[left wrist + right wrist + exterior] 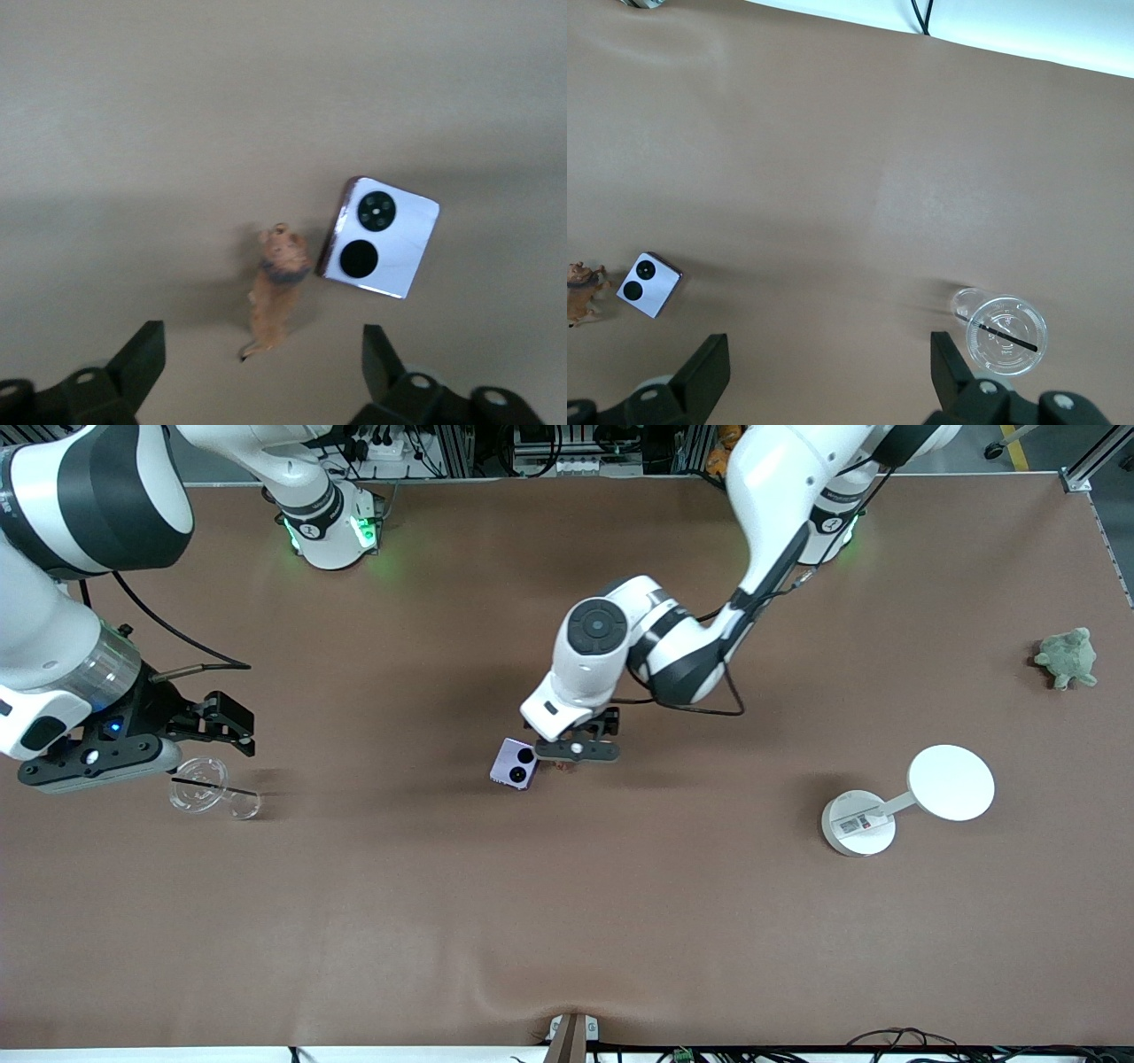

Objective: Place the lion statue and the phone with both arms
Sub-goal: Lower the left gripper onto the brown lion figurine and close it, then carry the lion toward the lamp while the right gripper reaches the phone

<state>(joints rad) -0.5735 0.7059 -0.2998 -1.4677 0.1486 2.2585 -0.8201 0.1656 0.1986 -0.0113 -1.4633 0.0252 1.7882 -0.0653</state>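
Brown table [567,921] is taking up nearly the whole front view. A wide bare stretch is running along the edge nearest the front camera, with more bare mat between the middle cluster and each end.

Left arm [762,522] is reaching from its base down toward mid-table, wrist bent so the left gripper [576,750] is hanging low over the lion statue [276,297]. Its fingers [142,359] are standing apart, one on each side of the statue in the left wrist view, nothing clamped.

Right arm [62,602] is waiting at its own end of the table. The right gripper [221,726] is hovering high above the clear plastic cup [213,788], fingers [709,367] spread wide and holding nothing.

White round-headed stand [904,802] is sitting toward the left arm's end, well apart from the middle cluster. Green plush toy [1067,658] is lying farther from the front camera than the stand, near the table's end edge.

Clear cup is standing upright, with a dark straw across the lid.

Phone [514,763] is lying flat mid-table, camera circles up, just beside the lion statue, on the side toward the right arm's end. Can't tell whether the two are touching.

Lion statue is standing on the mat, mostly hidden under the left gripper in the front view.
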